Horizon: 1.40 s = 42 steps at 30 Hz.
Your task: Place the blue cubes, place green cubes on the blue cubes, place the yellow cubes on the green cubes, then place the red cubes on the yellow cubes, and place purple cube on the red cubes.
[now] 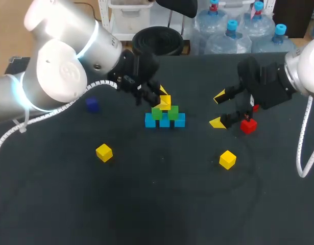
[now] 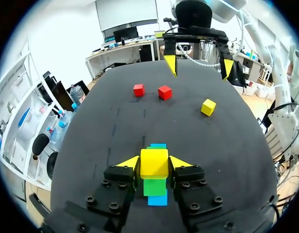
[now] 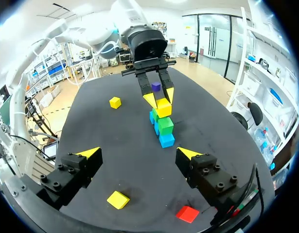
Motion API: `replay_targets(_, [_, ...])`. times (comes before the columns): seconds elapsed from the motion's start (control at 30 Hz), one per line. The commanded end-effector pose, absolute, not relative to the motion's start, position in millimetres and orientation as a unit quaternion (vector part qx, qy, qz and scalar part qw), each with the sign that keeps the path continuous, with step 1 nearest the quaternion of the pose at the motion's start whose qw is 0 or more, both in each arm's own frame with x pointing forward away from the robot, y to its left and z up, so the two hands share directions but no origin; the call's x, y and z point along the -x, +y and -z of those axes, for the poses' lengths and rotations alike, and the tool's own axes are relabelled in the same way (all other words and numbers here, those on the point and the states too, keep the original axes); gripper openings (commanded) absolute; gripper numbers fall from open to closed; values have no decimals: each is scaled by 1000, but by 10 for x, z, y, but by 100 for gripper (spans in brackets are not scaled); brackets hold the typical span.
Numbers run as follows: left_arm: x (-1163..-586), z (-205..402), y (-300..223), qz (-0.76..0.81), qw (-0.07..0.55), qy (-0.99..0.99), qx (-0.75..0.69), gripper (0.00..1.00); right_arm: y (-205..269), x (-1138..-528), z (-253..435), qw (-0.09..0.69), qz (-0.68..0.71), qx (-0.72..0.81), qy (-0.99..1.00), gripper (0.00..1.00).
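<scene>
Cube (image 1: 165, 102) — bright yellow, square-faced — clamped in left tool (image 2: 155, 164).

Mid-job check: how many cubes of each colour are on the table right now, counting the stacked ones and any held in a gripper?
Blue cubes: 3
Green cubes: 2
Yellow cubes: 3, one of them held in the left gripper
Red cubes: 2
Purple cube: 1
Total: 11
</scene>
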State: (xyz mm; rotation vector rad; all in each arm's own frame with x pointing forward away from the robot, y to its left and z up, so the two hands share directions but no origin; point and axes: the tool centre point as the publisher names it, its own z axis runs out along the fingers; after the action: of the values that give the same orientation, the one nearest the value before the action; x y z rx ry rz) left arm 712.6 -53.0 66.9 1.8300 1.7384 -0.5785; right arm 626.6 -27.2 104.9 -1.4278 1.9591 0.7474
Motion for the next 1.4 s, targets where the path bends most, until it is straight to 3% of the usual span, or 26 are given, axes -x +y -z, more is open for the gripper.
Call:
replay_targets(0.03, [-7161,-651,-538,217,270,646,-680,0,-273,-6267,-1044,299,-282,537,737,100])
replay_targets(1.4, [-7182,-599,-523,219,261,650,-679,0,-273,-6267,-1044,299,-282,537,737,100])
